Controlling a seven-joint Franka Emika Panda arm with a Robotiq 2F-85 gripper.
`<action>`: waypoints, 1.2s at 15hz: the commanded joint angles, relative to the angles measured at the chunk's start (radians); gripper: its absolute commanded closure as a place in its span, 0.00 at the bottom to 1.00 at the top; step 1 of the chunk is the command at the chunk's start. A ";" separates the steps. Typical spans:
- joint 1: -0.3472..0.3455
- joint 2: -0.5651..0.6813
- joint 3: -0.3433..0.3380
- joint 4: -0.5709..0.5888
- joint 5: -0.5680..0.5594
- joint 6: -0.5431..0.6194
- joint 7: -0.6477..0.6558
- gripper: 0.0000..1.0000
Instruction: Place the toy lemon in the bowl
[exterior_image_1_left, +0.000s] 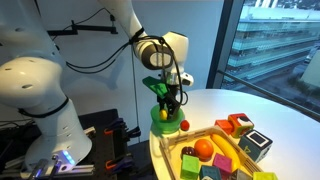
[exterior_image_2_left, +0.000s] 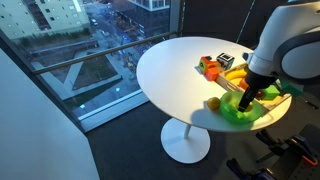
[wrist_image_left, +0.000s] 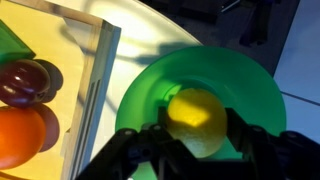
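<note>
One green bowl (wrist_image_left: 250, 90), one wooden tray (wrist_image_left: 100, 70), one orange ball (wrist_image_left: 20, 135)

Hand (wrist_image_left: 196, 128) points down — fingers (wrist_image_left: 148, 138) clasped.

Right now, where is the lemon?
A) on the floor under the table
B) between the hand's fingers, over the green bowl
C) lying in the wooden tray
B: in the wrist view the lemon sits gripped in the hand, with the bowl directly beneath it.
</note>
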 joint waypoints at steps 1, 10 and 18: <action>0.003 0.032 0.001 -0.023 -0.010 0.083 0.002 0.66; -0.003 0.121 0.005 -0.012 -0.010 0.161 0.007 0.16; -0.005 0.095 0.003 0.027 -0.015 0.089 0.010 0.00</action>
